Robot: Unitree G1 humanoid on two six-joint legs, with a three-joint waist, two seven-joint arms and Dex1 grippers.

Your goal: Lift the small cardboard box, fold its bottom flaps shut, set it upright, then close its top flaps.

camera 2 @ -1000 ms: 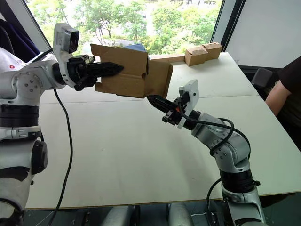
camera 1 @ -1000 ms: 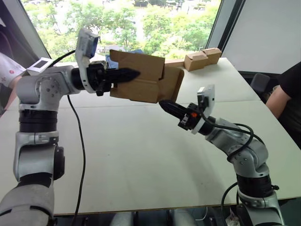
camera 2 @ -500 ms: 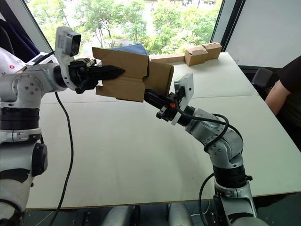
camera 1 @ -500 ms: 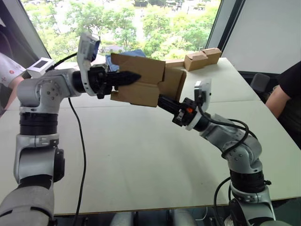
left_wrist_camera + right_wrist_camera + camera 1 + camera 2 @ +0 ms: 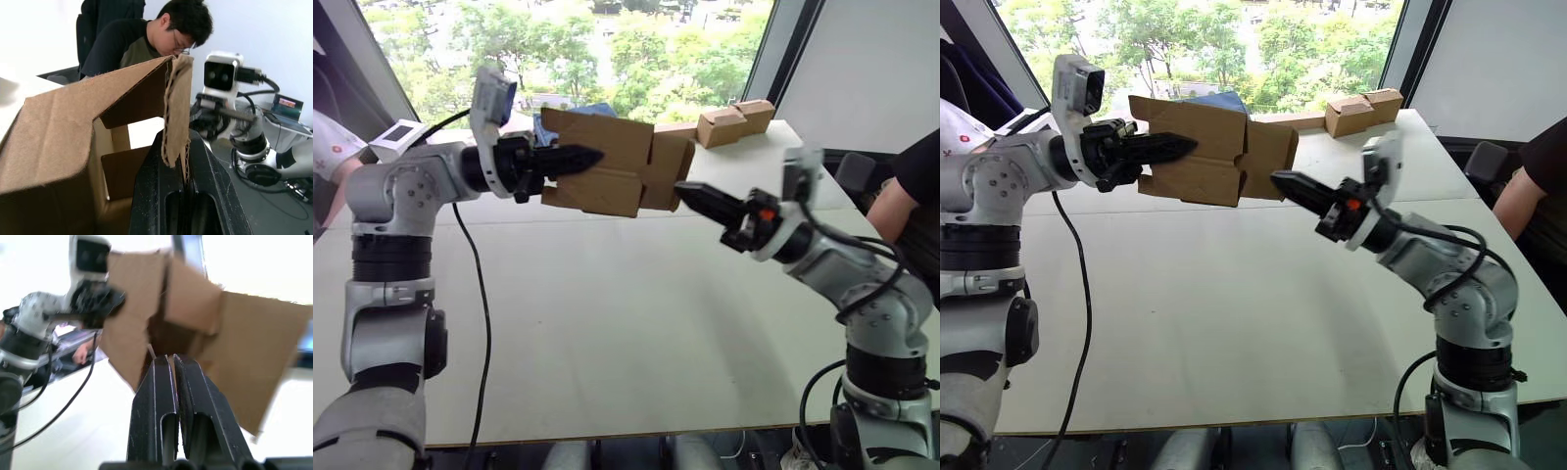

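Much of the small cardboard box (image 5: 607, 162) is hard for me to read: its far side is turned away from my head cameras, my left claw (image 5: 582, 157) covers part of the near wall, and in my right wrist view the cardboard is blurred, so I cannot tell how its flaps overlap there. I hold the box in the air above the far half of the table (image 5: 607, 313), well clear of the surface, lying on its side. My left claw is clamped shut on one wall of the box; in the left wrist view the two black fingers (image 5: 156, 196) pinch a corrugated edge between them, and the hollow inside shows beyond, with a flap folded partly inward. The end facing my right arm carries the bottom flaps (image 5: 668, 171), which stand partly folded and not flush, their edges stepped against one another. The box is plain brown and unmarked, the same colour on walls and flaps. My right claw (image 5: 690, 193) hangs just beside that flapped end with its fingers pressed together, holding nothing; whether its tip touches the cardboard I cannot tell. Near the table's far right corner sit paired tan cardboard boxes (image 5: 734, 119). A person (image 5: 161, 34) sits beyond the table's right edge, cut off in the head views.
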